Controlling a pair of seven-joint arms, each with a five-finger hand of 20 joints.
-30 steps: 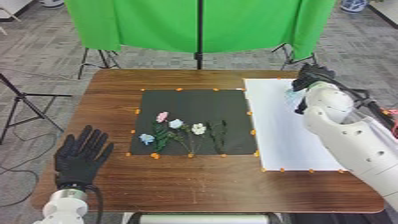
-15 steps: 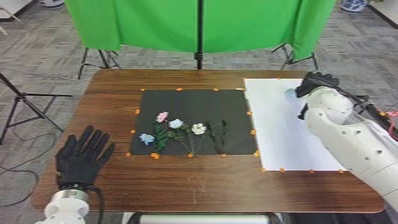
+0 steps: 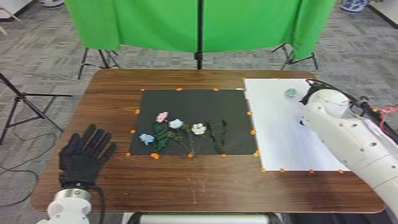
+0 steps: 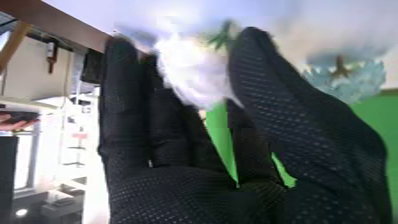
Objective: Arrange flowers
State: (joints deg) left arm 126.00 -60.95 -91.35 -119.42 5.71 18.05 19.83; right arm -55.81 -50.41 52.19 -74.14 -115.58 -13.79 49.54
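Note:
In the head view, my left hand [image 3: 86,152] is held above the table's left with straight fingers. My right hand [image 3: 314,89] is over the white board's [image 3: 284,130] far right, largely behind its own arm. The right wrist view has the right hand [image 4: 306,110] with its thumb and fingers around a blurred whitish flower [image 4: 191,70]; green leaf shows beside it. A pale teal flower-like piece [image 4: 346,80] is beyond the thumb, and in the head view the teal piece [image 3: 290,93] lies on the board. Pink [image 3: 162,116], blue [image 3: 147,138] and white flowers [image 3: 198,129] lie on the black mat [image 3: 195,102].
Thin green stems [image 3: 218,135] lie on the mat's right part. Orange markers [image 3: 155,156] line the mat and board edges. Behind the brown table [image 3: 195,190] stands a green backdrop [image 3: 151,25] on stands.
My right hand has come down close to the board and turned a little. The left hand has hardly moved.

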